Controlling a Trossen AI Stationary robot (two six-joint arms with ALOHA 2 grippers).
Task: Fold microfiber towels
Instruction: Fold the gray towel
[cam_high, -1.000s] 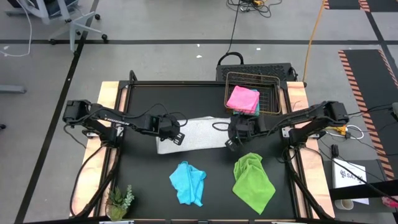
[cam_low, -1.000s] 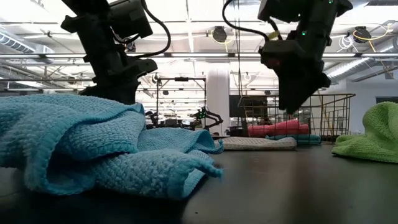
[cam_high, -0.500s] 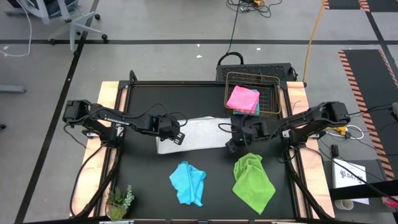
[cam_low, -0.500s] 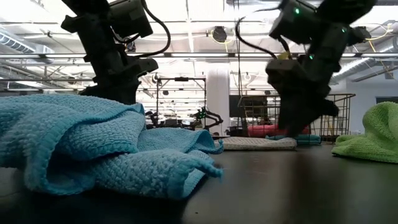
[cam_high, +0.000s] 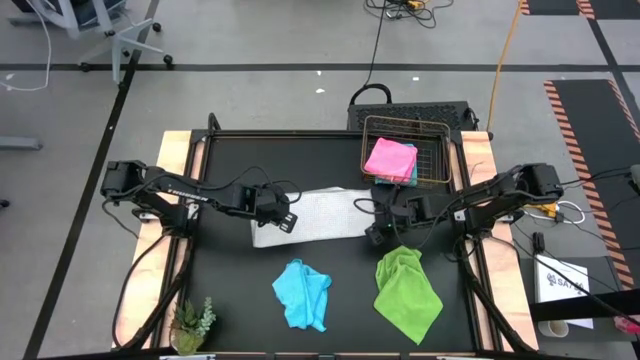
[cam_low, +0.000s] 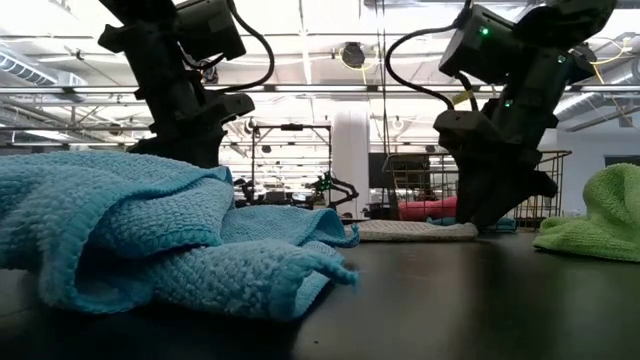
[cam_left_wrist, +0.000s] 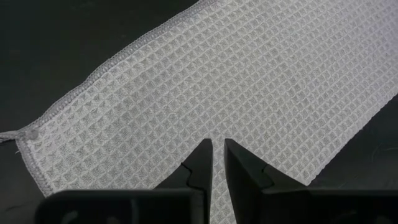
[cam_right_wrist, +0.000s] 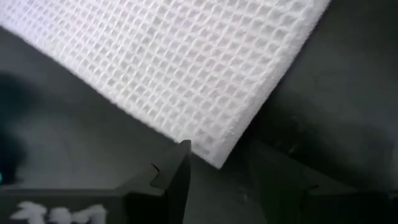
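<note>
Left end effector (cam_left_wrist: 217, 163) hovers over the white-grey towel (cam_high: 315, 216); right end effector (cam_right_wrist: 214, 163) spread at its corner.

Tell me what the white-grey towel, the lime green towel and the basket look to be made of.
White-grey towel: woven cloth with a waffle grid of small raised squares and a stitched hem, matte. Lime green towel: soft, fuzzy cloth, probably microfiber, going by its looped nap and limp folds. Basket: thin metal wire in an open grid, copper-toned as far as it shows.
</note>
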